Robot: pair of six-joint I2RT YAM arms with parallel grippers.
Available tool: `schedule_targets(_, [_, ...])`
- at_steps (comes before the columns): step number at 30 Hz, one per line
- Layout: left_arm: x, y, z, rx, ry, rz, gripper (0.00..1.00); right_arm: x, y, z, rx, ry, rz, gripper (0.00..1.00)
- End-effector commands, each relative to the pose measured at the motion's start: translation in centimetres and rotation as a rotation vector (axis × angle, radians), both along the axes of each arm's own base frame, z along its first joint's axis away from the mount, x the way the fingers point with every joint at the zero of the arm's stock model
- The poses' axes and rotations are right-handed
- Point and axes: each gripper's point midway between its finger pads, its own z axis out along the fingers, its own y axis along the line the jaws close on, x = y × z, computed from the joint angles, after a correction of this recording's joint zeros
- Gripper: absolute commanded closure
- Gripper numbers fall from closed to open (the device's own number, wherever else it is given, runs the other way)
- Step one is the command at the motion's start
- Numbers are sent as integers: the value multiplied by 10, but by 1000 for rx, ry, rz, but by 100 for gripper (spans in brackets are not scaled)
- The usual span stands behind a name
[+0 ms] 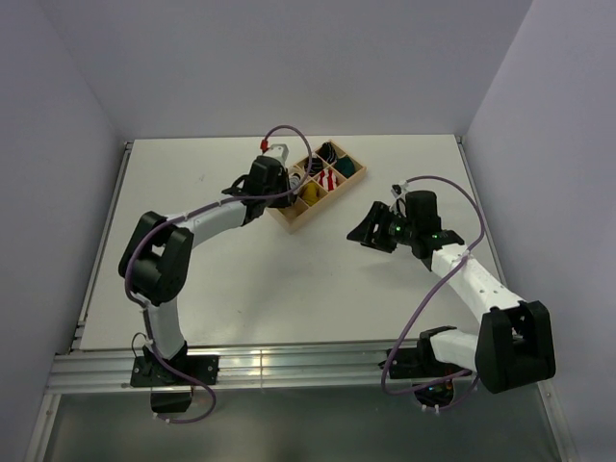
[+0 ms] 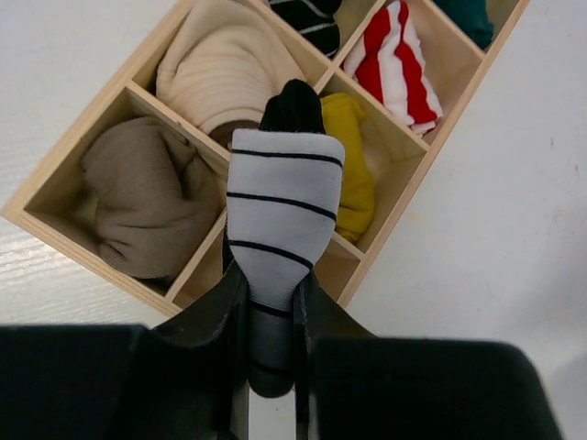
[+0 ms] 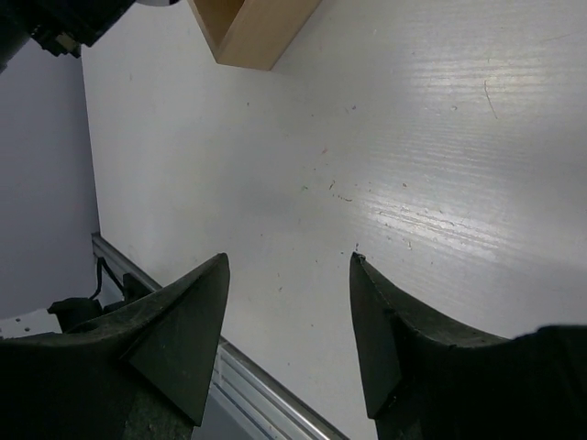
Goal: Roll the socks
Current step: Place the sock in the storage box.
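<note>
Striped sock (image 2: 280, 211): near end hidden between the fingers, black tip over the tray (image 2: 431, 160) dividers.
Yellow sock (image 2: 353, 174): in a tray compartment, partly covered by the striped sock.
Left gripper (image 2: 271, 302): clamped on the striped sock.
Right gripper (image 3: 289, 261): jaws apart, holding nothing, above the table (image 3: 413, 137).

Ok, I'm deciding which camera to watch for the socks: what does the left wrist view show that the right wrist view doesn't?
Only the left wrist view: the left gripper shut on the striped sock, over the wooden tray, with the yellow sock, a red-and-white bundle, a cream bundle and a tan bundle in its compartments. Only the right wrist view: the right gripper, open and empty, and a metal rail. Both: the white table and part of the tray.
</note>
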Motion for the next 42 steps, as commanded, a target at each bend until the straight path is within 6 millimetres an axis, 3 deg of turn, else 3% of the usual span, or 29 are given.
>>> schedule_targets(1, [5, -13, 12, -59, -10, -9, 100, 4, 1, 4, 19, -35, 17, 38])
schedule_targets(7, [-2, -4, -22, 8, 70, 17, 100, 4, 5, 1, 43, -16, 35, 39])
schedule_targets(17, [-15, -5, -54, 77, 159, 32, 100, 3, 7, -1, 51, -6, 49, 39])
schedule_targets(23, [-18, -5, -59, 77, 225, 115, 100, 2, 7, -3, 55, 4, 53, 39])
schedule_targets(29, [-26, -18, -58, 88, 246, 147, 99, 0, 8, -5, 64, 18, 62, 40])
schedule_targets(42, [-42, -3, -72, 135, 307, 181, 100, 0, 11, -5, 71, 16, 78, 40])
